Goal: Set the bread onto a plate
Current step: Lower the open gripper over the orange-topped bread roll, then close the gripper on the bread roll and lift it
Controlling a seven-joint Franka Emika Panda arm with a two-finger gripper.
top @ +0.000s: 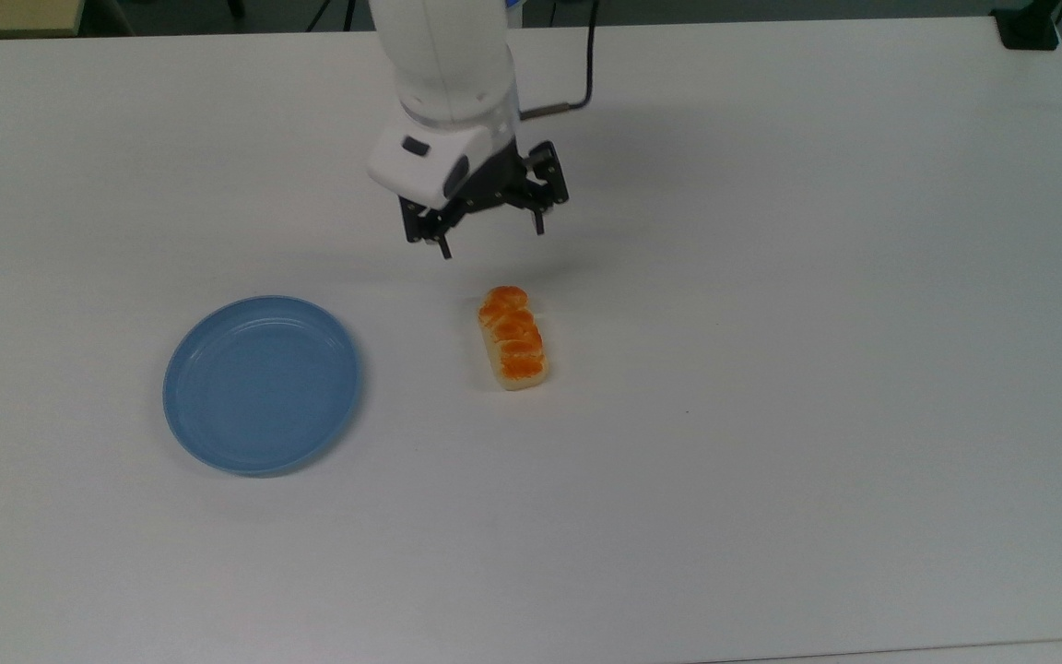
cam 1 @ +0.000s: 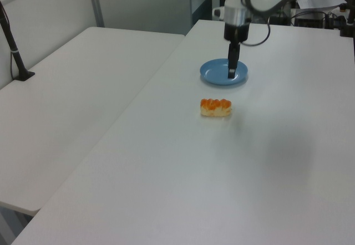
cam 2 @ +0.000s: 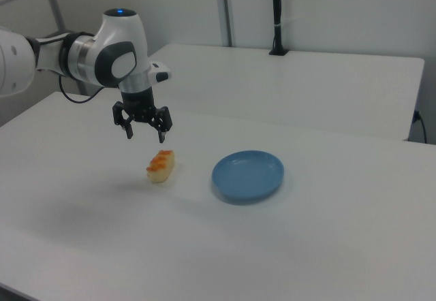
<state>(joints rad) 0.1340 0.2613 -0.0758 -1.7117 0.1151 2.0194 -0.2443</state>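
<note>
Top view: fingers (top: 459, 243) spread; left view edge-on, above bread (cam 1: 216, 107).
</note>
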